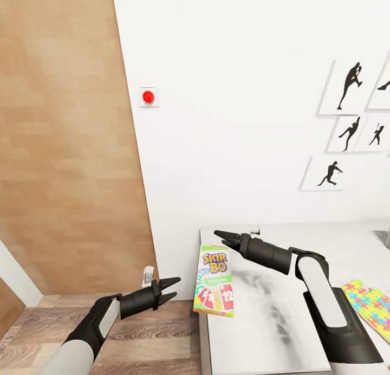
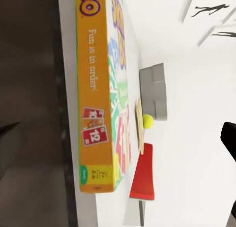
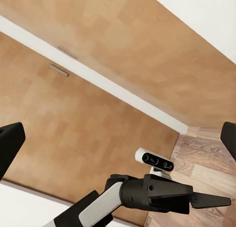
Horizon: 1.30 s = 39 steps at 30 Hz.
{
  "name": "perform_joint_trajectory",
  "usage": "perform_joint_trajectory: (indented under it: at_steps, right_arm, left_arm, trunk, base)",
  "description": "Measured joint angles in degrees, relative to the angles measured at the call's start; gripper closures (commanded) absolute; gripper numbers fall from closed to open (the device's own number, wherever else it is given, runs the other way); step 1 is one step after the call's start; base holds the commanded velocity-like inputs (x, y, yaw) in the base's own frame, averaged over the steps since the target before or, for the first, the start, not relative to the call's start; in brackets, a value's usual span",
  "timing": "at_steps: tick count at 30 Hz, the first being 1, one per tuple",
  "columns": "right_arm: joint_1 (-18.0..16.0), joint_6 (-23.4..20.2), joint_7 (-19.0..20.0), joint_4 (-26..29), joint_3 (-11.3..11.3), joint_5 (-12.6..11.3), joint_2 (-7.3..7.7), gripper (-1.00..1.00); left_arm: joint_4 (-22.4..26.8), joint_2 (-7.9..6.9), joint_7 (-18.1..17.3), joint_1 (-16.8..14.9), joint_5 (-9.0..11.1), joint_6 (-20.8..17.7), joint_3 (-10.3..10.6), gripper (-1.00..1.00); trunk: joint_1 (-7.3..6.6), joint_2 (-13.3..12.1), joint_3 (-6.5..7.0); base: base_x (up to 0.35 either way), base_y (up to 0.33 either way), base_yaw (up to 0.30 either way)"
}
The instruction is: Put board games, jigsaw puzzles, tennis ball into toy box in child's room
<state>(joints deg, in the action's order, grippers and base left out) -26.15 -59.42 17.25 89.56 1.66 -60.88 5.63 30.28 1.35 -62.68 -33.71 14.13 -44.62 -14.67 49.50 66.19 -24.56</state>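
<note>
A green-topped board game (image 1: 214, 280), printed "Skip-Bo", lies flat on the white table (image 1: 271, 331), overhanging its left edge. The left wrist view shows that box's orange side (image 2: 94, 94). My left gripper (image 1: 177, 287) hangs open over the floor, just left of the box and pointing at it. My right gripper (image 1: 222, 236) hovers above the box's far end, its fingertips (image 3: 10, 143) wide apart and holding nothing. A jigsaw puzzle (image 1: 374, 305) lies at the table's right. Farther along stand the grey toy box (image 2: 155, 89), the tennis ball (image 2: 147, 121) and the puzzle's thin edge (image 2: 140, 124).
A flat red item (image 2: 143, 173) stands at the table's near side beyond the game; I cannot tell what it is. A wooden panel (image 1: 65, 147) covers the left wall. A red button (image 1: 148, 96) and athlete-silhouette pictures (image 1: 352, 88) hang on the white wall. A small white device (image 1: 148, 275) is mounted on my left wrist.
</note>
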Motion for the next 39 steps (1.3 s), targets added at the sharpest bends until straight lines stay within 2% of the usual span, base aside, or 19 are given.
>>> perform_joint_trajectory:
  at_steps: [23,29,39]
  right_arm:
    - [0.0,0.2,-0.2,0.0,0.0,0.1,-0.03,-1.0]
    - [0.0,0.2,-0.2,-0.1,0.0,0.1,-0.04,-1.0]
    - [0.0,0.1,-0.2,0.0,-0.1,0.0,-0.03,-1.0]
  left_arm:
    - [0.0,0.0,0.0,0.0,0.0,0.0,0.0,-1.0]
    - [0.0,-0.01,0.0,0.0,0.0,0.0,0.1,-1.0]
    - [0.0,0.0,2.0,0.0,0.2,0.0,0.0,-1.0]
  trunk:
    - [0.0,0.0,0.0]
    - [0.0,0.0,0.0]
    - [0.0,0.0,0.0]
  base:
    - [-0.04,-0.002,0.0]
    - [0.0,-0.144,0.0]
    - [0.0,-0.036,0.0]
